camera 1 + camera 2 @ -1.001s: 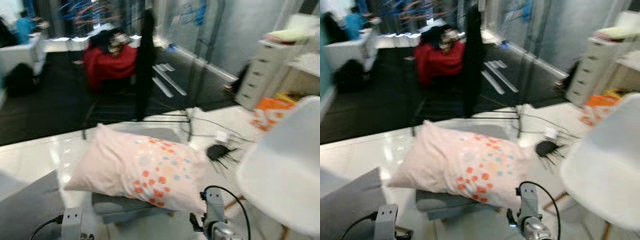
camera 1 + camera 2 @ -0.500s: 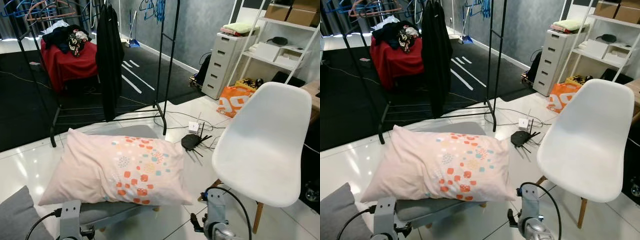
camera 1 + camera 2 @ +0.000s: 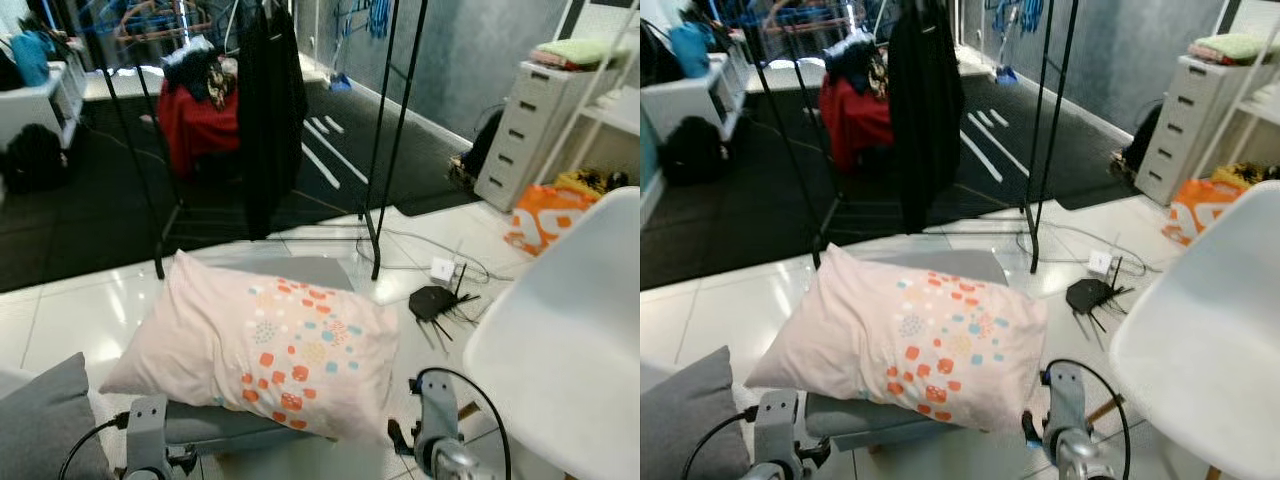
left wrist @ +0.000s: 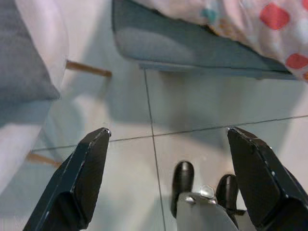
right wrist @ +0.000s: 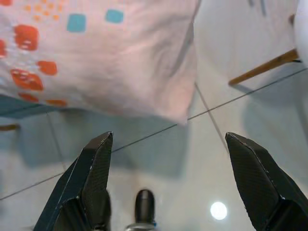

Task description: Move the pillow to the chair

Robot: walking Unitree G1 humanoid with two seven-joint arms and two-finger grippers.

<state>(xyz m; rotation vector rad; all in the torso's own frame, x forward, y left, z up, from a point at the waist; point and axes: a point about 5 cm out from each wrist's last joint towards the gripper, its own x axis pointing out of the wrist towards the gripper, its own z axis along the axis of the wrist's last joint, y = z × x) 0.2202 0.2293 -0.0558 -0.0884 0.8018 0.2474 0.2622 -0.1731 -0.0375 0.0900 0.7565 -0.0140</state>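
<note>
The left gripper (image 4: pixel 166 178) hangs low with its black fingers spread wide over the white tiled floor (image 4: pixel 192 120), holding nothing; the pink spotted pillow (image 3: pixel 265 345) lies just ahead of it on a grey stool (image 3: pixel 235 425). The right gripper (image 5: pixel 168 180) is likewise splayed wide and empty, just below the pillow's near corner. The white chair (image 3: pixel 570 350) stands to the pillow's right.

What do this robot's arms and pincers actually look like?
Each arm is silvery grey metal with a thin black cable looping off its wrist. The left gripper and right gripper each have two long black fingers, broad at the base and tapering to blunt tips, with a finely textured, matte surface.
</note>
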